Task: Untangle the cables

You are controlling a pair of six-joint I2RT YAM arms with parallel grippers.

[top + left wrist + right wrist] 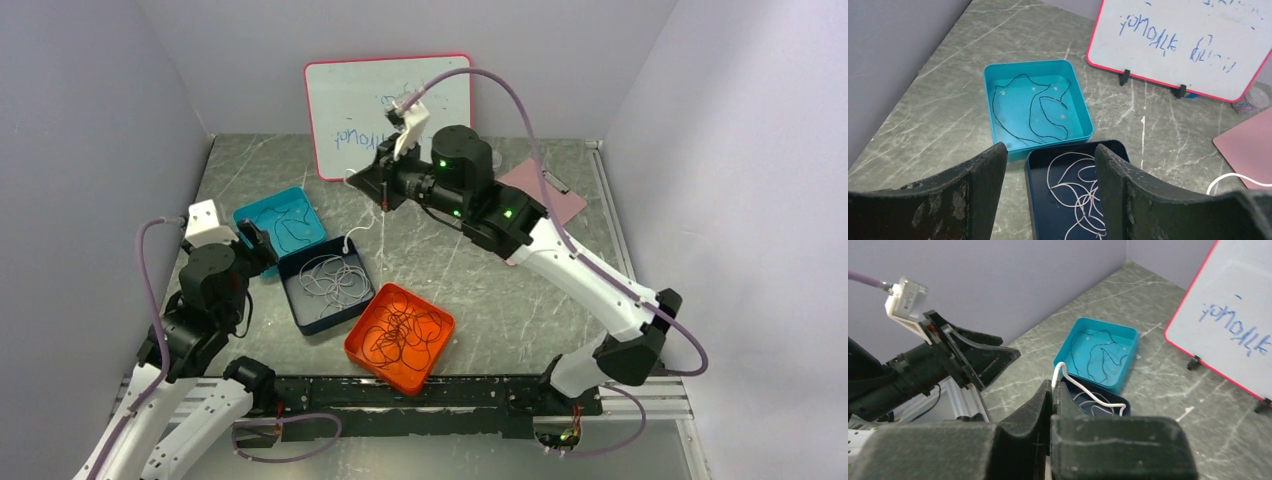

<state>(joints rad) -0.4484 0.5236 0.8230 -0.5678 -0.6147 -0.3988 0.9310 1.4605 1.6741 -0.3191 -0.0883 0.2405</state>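
Only from above do we see the orange tray [375,366] of tangled black cables [402,335]. Our raised right gripper [1053,386] pinches a white cable [1088,391]; the left gripper [1051,150], fingers spread, hangs beside the navy tray [1040,220].

Three trays [237,213] [292,300] [375,368], one whiteboard [360,100], one clipboard [545,190], two robot arms [200,290] [560,260].

whiteboard [1233,315] writing illegible, white cable [1060,364] end hidden inside right claw [1052,390]

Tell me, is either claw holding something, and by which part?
The right gripper pinches a white cable between its shut fingertips; where along its length is unclear. The left gripper holds nothing.
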